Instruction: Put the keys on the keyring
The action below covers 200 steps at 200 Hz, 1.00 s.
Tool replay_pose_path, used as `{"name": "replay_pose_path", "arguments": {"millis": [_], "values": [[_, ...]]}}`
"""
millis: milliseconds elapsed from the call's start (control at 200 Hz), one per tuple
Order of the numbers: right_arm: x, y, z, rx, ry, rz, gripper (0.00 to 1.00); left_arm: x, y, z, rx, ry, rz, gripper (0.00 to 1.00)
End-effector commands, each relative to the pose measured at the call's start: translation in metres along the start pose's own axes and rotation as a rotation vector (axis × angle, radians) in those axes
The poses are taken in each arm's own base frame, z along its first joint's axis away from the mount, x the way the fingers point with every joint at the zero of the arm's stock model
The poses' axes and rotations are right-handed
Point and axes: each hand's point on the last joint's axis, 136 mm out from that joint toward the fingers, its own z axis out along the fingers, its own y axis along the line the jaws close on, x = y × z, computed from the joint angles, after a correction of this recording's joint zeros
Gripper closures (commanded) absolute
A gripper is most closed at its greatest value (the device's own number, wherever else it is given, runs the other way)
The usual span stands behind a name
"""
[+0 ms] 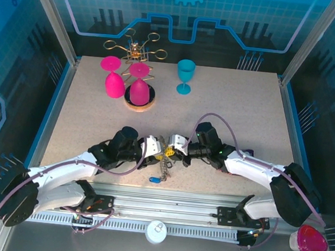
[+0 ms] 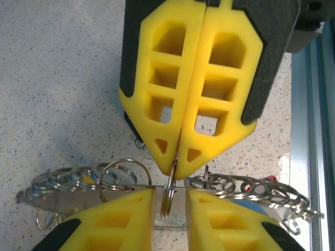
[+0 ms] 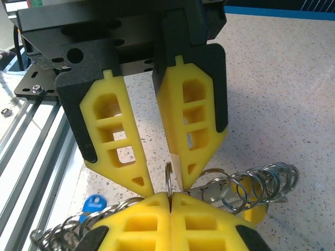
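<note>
The keyring (image 2: pixel 246 187) is a row of silver split rings strung along a flat metal strip, held up above the speckled table between the two arms (image 1: pixel 164 164). One split ring (image 2: pixel 167 201) stands upright. My right gripper (image 3: pixel 170 197) is shut on it, and its yellow fingertips (image 2: pixel 183 157) pinch the ring's top edge. My left gripper (image 2: pixel 170 193) faces it with its jaws a little apart, one on each side of that ring (image 3: pixel 168 172) without touching it. Of the keys, a blue head (image 3: pixel 94 204), a yellow tag (image 3: pixel 254 213) and a red bit (image 2: pixel 269 179) show among the rings.
At the back stand two upside-down pink goblets (image 1: pixel 113 80), one of them on a wooden coaster (image 1: pixel 138 104). A teal goblet (image 1: pixel 185 75) and a gold wire rack (image 1: pixel 136 50) stand there too. The metal rail (image 1: pixel 166 196) runs along the table's near edge, close in front of the rings.
</note>
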Motion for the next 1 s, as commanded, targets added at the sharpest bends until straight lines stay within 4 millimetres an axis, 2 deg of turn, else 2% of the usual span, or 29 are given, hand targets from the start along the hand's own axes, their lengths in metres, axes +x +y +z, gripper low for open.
{"name": "replay_pose_path", "arguments": {"millis": [0,330,410,535,555,600,670,720,765,840,926,996], "values": [[-0.022,0.003,-0.001,-0.027,-0.045,-0.056,1.0,-0.021,0.003,-0.002,0.014,-0.061,0.038,0.79],[-0.022,0.009,0.003,-0.059,-0.032,-0.062,1.0,-0.027,0.005,0.0,0.017,-0.077,0.055,0.92],[-0.022,0.011,0.003,-0.067,-0.032,-0.056,1.0,-0.029,0.006,-0.001,0.011,-0.082,0.069,1.0],[-0.022,0.006,0.0,-0.043,-0.043,-0.024,1.0,-0.032,0.008,-0.003,-0.012,-0.101,0.085,1.0],[-0.023,0.004,-0.002,-0.029,-0.052,-0.015,0.97,-0.032,0.008,-0.004,-0.015,-0.102,0.088,1.0],[-0.026,-0.004,-0.011,0.013,-0.082,0.014,0.8,-0.031,0.008,-0.004,-0.017,-0.097,0.091,1.0],[-0.027,-0.021,-0.026,0.107,-0.111,0.08,0.71,-0.029,0.008,-0.005,-0.017,-0.09,0.097,1.0],[-0.019,-0.038,-0.038,0.208,-0.094,0.161,0.66,-0.027,0.008,-0.005,-0.022,-0.085,0.099,1.0],[-0.011,-0.054,-0.051,0.318,-0.071,0.228,0.65,-0.027,0.008,-0.006,-0.024,-0.081,0.103,1.0],[0.016,-0.073,-0.067,0.493,0.006,0.386,0.65,-0.025,0.008,-0.006,-0.026,-0.07,0.103,1.0],[0.042,-0.077,-0.078,0.602,0.073,0.596,0.71,-0.023,0.01,-0.005,-0.029,-0.058,0.1,1.0],[0.064,-0.075,-0.084,0.676,0.143,0.773,0.7,-0.023,0.011,-0.005,-0.032,-0.053,0.096,1.0]]}}
